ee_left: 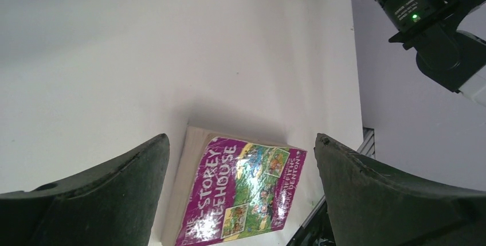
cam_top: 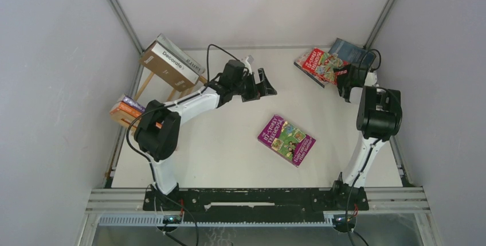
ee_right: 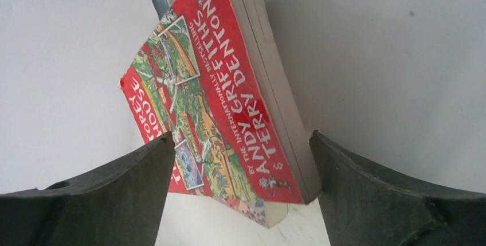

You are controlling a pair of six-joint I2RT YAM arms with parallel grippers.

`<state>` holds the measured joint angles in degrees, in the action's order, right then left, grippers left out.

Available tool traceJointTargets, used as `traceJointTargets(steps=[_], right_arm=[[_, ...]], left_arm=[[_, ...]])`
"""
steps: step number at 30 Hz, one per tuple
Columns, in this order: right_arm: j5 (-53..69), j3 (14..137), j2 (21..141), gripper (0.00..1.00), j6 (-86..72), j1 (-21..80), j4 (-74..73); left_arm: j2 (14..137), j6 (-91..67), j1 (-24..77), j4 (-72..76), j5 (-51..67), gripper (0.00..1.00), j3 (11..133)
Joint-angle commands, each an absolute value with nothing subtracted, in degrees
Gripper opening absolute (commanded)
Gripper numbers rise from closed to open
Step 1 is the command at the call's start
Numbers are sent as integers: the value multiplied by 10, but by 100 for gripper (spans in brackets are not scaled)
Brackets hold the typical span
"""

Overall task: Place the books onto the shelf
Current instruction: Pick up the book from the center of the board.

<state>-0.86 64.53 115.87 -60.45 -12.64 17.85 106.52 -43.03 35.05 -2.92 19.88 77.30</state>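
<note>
The right gripper [ee_right: 240,140] is spread wide, a finger on either side of the red book's [ee_right: 229,85] near end, clamping nothing. A blue book [cam_top: 351,50] lies partly under it. The left gripper [cam_top: 261,85], equally wide and empty, hangs above the table [cam_top: 218,154] beyond the purple book [cam_top: 286,140]. The shelf [cam_top: 144,88] at the left edge carries a brown book [cam_top: 168,67].

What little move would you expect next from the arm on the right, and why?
Probably the right end effector closes its jaws on the red paperback: they stand open, the book's page edge sits between them ungripped, resting partly on a blue book.
</note>
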Motion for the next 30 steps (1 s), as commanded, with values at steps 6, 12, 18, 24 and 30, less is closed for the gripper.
traceJointTargets(steps=[6,12,18,24,30], right_arm=[[7,669,1199,75,-622,-125,215],[32,681,1199,14,-647,-122,187],[32,679,1159,0,-640,-109,150],[42,674,1100,0,-638,-92,124],[58,654,1026,0,-645,-76,109]], left_arm=[[1052,-408,332,-9,211,100,736],[1038,-404,326,-9,211,100,723],[1019,-403,325,-11,210,100,714],[996,-408,324,-20,203,100,710],[984,-445,315,-6,208,100,711]])
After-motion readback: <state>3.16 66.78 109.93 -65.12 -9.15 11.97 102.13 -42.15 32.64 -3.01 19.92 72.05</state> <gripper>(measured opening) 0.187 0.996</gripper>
